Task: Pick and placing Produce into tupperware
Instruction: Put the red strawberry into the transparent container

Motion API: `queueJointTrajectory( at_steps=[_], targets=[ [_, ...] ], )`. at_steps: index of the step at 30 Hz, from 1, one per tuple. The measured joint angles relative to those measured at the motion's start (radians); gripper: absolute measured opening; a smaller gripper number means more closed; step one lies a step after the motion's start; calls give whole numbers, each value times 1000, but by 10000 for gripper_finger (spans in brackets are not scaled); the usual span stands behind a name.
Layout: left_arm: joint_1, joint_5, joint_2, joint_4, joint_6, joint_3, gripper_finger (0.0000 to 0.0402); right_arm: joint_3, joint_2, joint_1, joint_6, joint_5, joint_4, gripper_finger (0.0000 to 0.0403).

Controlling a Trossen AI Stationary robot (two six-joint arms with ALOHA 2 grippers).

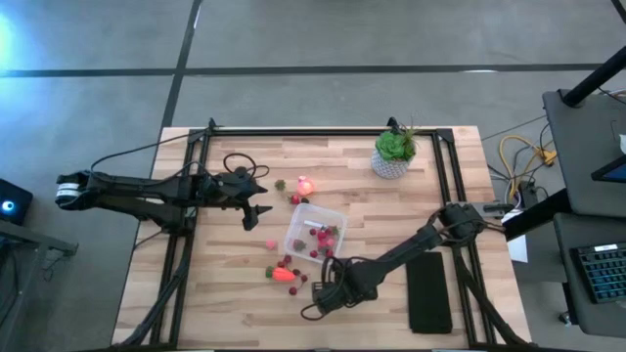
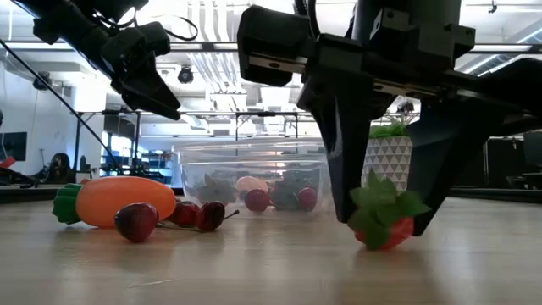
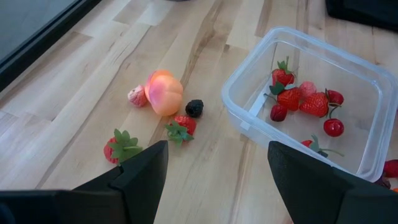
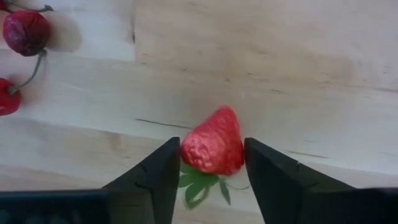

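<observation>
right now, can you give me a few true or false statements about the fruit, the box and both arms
1. The right gripper has its fingers on either side of a strawberry on the table. True.
2. The clear box has nothing in it. False: several small red fruits already lie inside.
3. The left gripper is holding the carrot. False: its fingers are open and hold nothing, and the carrot lies on the table.
4. A potted plant stands near the table's far edge. True.
5. A peach lies on the wood outside the box. True.
6. The black slab sits inside the box. False: it lies flat on the table by the right arm.
</observation>
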Motion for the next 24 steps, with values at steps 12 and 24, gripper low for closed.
queueJointTrajectory(
  at_steps=[12, 24],
  targets=[
    [0, 0, 0, 0, 0, 0, 262, 28, -6, -6, -58, 53, 1, 139],
    [0, 0, 0, 12, -3, 0, 262, 64, -140, -124, -247, 286, -95, 145]
  ],
)
